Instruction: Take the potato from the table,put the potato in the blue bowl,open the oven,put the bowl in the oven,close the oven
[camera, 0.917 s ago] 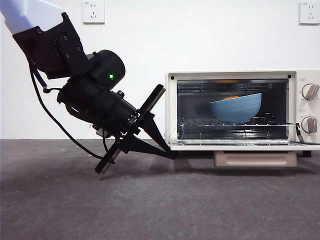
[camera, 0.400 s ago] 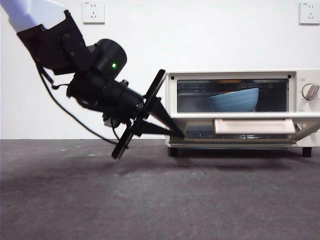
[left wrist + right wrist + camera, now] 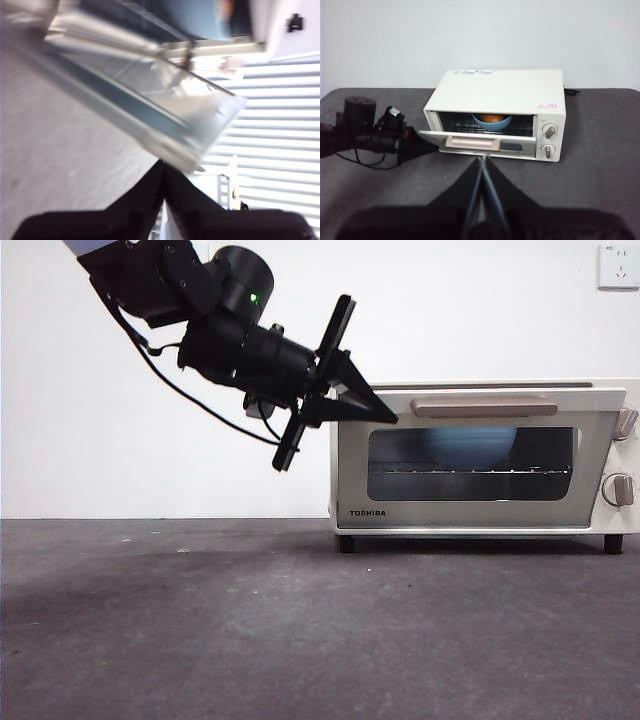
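The cream oven (image 3: pixel 350 470) stands on the table (image 3: pixel 300 630) at the right. In the front view its glass door is raised almost upright, with the tan handle (image 3: pixel 485 406) at the top. The right wrist view shows the door tilted half open. My left gripper (image 3: pixel 388 417) is shut, its tips pressed against the door's upper left corner (image 3: pixel 200 150). Behind the glass, on the rack, sits the blue bowl (image 3: pixel 470 445). The potato (image 3: pixel 491 118) lies in the bowl (image 3: pixel 491 124). My right gripper (image 3: pixel 483 158) is shut and empty, high above the table in front of the oven.
Two knobs (image 3: pixel 622 423) sit on the oven's right side. The left arm (image 3: pixel 370 135) with its cable reaches in from the left of the oven. A white wall with a socket (image 3: pixel 618 265) is close behind.
The left gripper has climbed up and to the right, pushing the oven door from lying flat to almost upright. The bowl now shows only through the glass.
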Controlling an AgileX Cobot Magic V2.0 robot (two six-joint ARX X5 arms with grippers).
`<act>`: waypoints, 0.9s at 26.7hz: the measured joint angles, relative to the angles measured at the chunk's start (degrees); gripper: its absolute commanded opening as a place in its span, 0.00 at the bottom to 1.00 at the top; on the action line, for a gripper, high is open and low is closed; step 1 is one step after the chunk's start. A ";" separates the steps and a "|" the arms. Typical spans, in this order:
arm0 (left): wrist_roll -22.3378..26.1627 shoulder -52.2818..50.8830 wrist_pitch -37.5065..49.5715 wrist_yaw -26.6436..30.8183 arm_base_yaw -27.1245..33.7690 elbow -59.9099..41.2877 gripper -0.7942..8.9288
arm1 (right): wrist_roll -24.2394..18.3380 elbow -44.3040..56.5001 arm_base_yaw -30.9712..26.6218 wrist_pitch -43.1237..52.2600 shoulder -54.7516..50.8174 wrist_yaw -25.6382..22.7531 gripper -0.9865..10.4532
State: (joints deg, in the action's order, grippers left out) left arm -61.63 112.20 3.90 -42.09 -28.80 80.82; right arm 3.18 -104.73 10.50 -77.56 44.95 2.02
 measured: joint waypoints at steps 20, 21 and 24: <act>0.04 -0.02 -0.33 -1.31 4.04 1.73 0.08 | 0.66 7.39 0.00 0.00 -0.37 2.73 0.08; 0.68 -0.02 -0.37 -1.90 4.02 1.73 0.08 | 0.66 7.72 0.00 0.00 -0.37 2.73 0.08; 2.91 -0.81 -0.59 -3.21 4.02 1.73 0.08 | 0.66 8.79 0.00 0.00 -0.37 2.73 0.08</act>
State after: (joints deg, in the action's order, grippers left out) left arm -58.72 111.39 3.31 -45.30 -24.77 82.54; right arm 3.84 -95.94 10.50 -77.56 44.58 4.75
